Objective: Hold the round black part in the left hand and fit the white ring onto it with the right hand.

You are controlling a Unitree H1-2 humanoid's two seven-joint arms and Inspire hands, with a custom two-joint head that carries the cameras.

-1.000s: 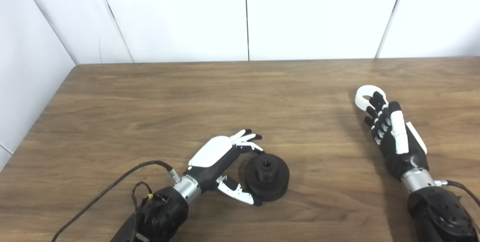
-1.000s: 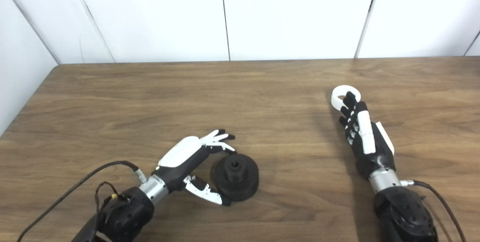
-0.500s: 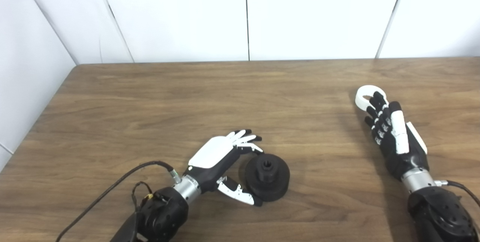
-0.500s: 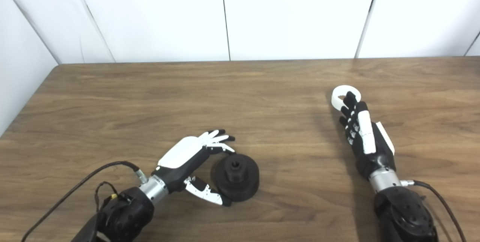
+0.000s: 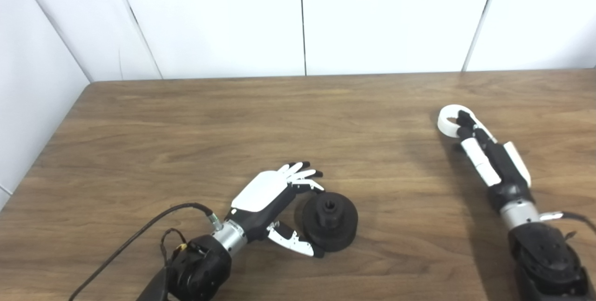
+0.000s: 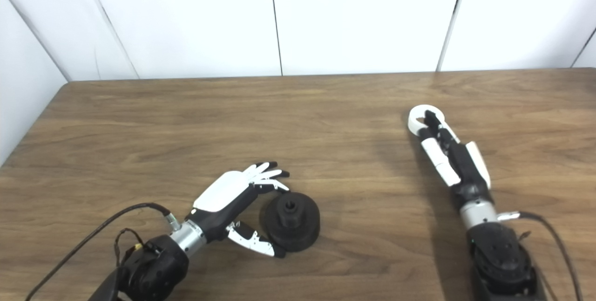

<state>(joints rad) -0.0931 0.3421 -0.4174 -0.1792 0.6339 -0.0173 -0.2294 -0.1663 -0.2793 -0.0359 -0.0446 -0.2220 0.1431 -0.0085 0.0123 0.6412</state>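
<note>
Nearest the camera, the left hand (image 5: pixel 274 198) lies spread, fingers apart, cupping the left side of the round black part (image 5: pixel 329 220) without clamping it; the part rests flat on the wooden table (image 5: pixel 233 124). Far to the part's right and farther back, the right hand (image 5: pixel 489 159) reaches up-left, its fingertips (image 5: pixel 461 117) in the white ring (image 5: pixel 448 121); whether they grip it I cannot tell.

What I can't make out around my fingers

My right hand (image 5: pixel 489 159) covers the near rim of the white ring (image 5: pixel 448 121), so whether I'm gripping it is unclear. My left hand (image 5: pixel 274 198) hides the near-left edge of the round black part (image 5: pixel 331 219); contact there is unclear. Both forearms are cut off by the bottom edge.
</note>
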